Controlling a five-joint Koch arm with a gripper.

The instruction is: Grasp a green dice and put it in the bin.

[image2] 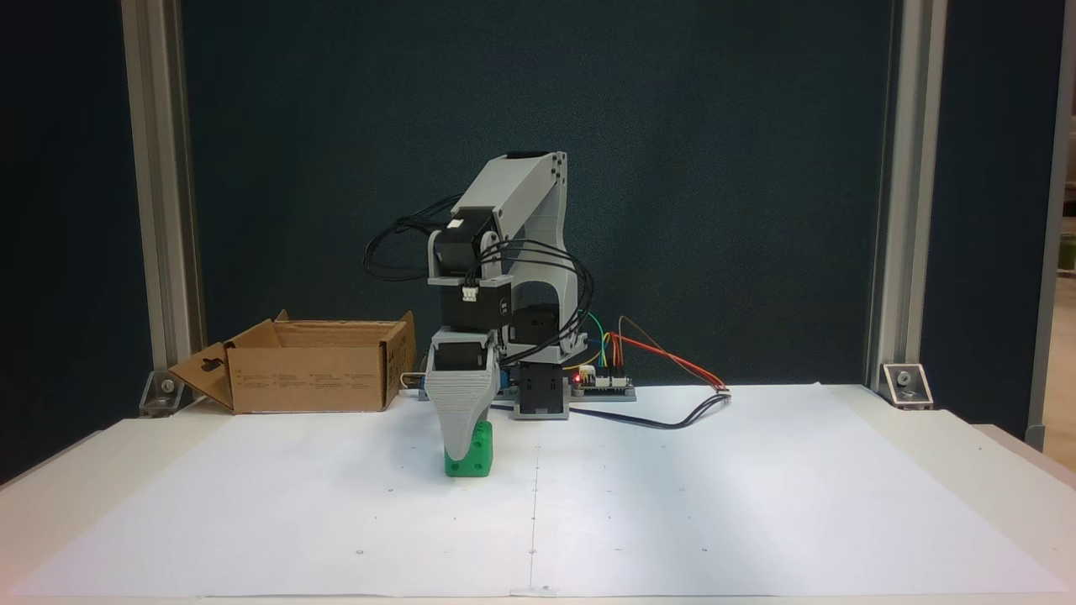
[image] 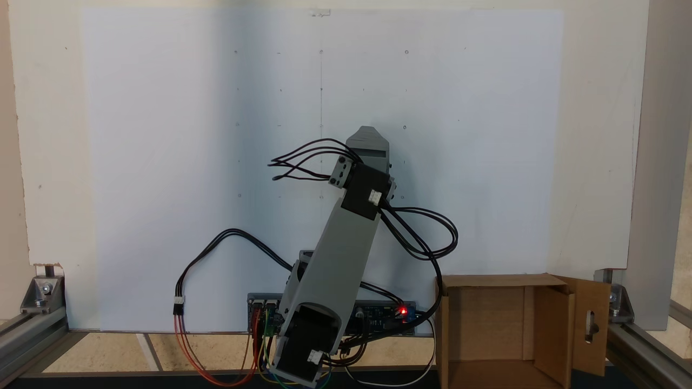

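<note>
The green dice [image2: 481, 451] rests on the white paper, in front of the arm's base. My gripper [image2: 464, 454] points straight down at it. The grey front jaw covers the dice's upper left part with its tip partway down the dice; the other jaw is hidden behind, so how the jaws stand cannot be told. In the fixed view from behind the arm, the wrist [image: 367, 143] hides the dice. The bin [image2: 311, 378], a brown cardboard box with upright flaps, stands left of the arm; from behind, the bin [image: 486, 319] is at lower right and looks empty.
A controller board [image2: 601, 382] with a red light and loose cables [image2: 672, 416] sits beside the arm's base. Aluminium posts [image2: 155, 210] flank the table. The white paper sheet [image2: 714, 504] stretches wide to the right and front of the dice.
</note>
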